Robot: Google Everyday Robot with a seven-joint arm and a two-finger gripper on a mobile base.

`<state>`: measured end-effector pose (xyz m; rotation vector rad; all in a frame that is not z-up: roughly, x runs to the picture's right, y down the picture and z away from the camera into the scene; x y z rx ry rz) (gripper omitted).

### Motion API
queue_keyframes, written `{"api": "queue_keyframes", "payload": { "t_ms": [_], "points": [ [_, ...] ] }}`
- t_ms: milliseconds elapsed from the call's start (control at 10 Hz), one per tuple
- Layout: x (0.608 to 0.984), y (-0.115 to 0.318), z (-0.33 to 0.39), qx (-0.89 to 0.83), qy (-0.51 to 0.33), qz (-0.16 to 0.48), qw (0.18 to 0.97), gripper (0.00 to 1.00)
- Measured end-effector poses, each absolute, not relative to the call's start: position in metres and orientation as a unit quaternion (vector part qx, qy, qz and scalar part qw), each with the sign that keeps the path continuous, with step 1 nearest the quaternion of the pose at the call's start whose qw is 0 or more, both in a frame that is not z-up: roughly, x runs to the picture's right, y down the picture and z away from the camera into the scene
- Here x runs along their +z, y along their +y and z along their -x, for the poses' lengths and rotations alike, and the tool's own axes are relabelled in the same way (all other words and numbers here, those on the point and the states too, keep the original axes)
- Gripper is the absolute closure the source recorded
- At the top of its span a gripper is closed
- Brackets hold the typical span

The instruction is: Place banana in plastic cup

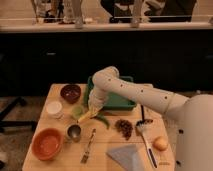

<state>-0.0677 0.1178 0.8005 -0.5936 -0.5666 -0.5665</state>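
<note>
terracotta-orange and round, the shallow bowl sits nearest on the pale wooden surface, in front and to the left of the small shiny steel cup. a slim metal fork lies just right of the steel cup, toward the front. a grey folded cloth lies farther right of the steel cup, also nearer the front. behind the steel cup, the slim pale yellow toy banana slants low over the surface, one end in the robot's tool, which looks clamped on it. i judge it is held by that end so the free tip can be steered into a cup. that tip points toward the short light-green plastic cup, just behind the steel cup; the banana is beside it, not inside yet. a curved green vegetable lies right of the steel cup, under the arm. a white round container stands behind and to the left. farther back are a dark red bowl and a green tray.
</note>
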Motion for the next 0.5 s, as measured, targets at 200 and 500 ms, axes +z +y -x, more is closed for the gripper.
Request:
{"api": "queue_keyframes", "payload": {
  "t_ms": [200,500],
  "points": [
    [0.799,0.117,0.068,-0.275,-0.268,0.284,0.879,1.00],
    [0.792,0.112,0.085,-0.291,-0.264,0.280,0.876,1.00]
  ]
}}
